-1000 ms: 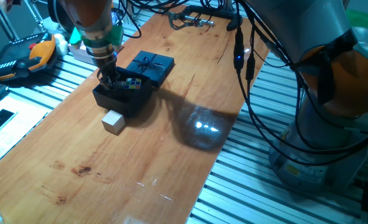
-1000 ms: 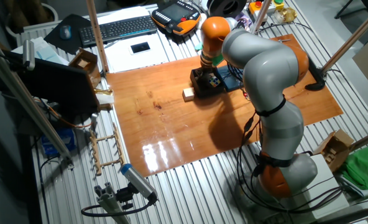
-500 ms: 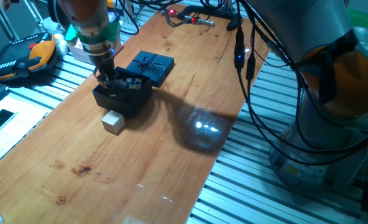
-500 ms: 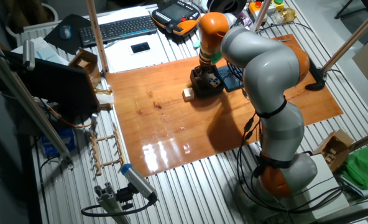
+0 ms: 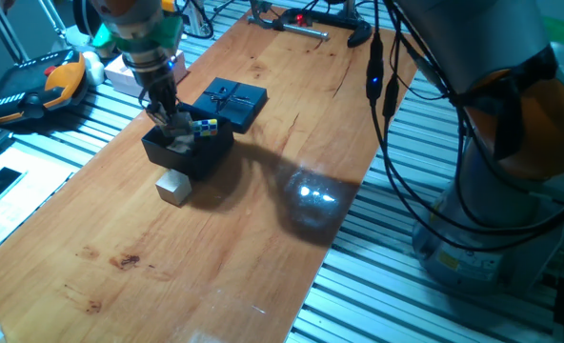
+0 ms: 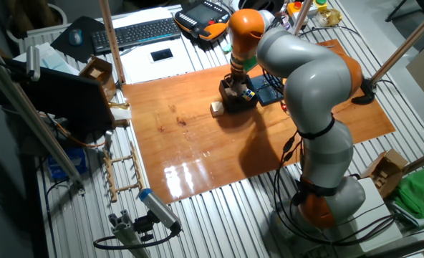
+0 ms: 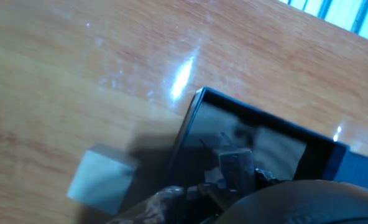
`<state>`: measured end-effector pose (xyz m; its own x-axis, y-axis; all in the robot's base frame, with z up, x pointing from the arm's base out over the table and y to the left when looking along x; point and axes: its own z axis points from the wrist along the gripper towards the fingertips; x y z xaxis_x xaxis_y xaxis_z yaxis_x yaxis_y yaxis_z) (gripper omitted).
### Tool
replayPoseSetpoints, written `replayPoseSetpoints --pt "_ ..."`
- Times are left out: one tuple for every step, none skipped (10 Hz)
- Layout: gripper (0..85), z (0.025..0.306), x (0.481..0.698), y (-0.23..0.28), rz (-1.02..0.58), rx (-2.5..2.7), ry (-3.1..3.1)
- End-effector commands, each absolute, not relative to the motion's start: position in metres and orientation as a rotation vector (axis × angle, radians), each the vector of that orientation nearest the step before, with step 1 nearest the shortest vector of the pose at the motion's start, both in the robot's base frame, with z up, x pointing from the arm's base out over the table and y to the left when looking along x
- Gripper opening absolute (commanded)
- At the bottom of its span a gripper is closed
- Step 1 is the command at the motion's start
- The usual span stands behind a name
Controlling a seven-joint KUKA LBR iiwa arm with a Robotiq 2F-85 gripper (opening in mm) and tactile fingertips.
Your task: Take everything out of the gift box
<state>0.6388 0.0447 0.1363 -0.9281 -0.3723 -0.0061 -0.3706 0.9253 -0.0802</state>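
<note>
The box (image 5: 189, 150) stands open on the wooden table (image 5: 263, 200), and I take it as the landmark for all places. The gripper (image 5: 172, 124) is just above the box's opening, at the side nearer to the pale cube. Between the fingers there is a small pinkish-grey piece (image 5: 178, 131), and the jaws seem to be closed on it, with the piece at about the height of the box's rim. In the other fixed view the gripper (image 6: 233, 87) is over the same box (image 6: 238, 99), but there the fingers are too small to tell more.

The puzzle cube (image 5: 203, 128) is inside the box, at the corner toward the lid. Its white faces with coloured squares show above the rim. The lid (image 5: 231, 101), black with a bow, lies flat on the table just behind the box, touching it or nearly so; I cannot tell which.

The beige cube (image 5: 175, 187) sits on the table just in front of the box, outside of it, near one wall. In the hand view the same cube (image 7: 100, 178) appears as a pale grey block beside the box's dark wall (image 7: 187, 134), and the inside of the box is dark and blurred, so its content is not clear there.
</note>
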Motion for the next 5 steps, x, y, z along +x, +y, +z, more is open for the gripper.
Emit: replayPoseSetpoints --pt "0.7 0.139 0.636 0.046 -0.110 -0.566 3.069" --pt "0.7 0.143 0.631 0.048 -0.097 -0.517 3.080" --pt "0.7 0.147 0.628 0.050 -0.099 -0.479 3.086" --pt "0.7 0.150 0.625 0.054 -0.094 -0.438 3.089" --pt "0.7 0.154 0.621 0.059 -0.088 -0.379 3.097"
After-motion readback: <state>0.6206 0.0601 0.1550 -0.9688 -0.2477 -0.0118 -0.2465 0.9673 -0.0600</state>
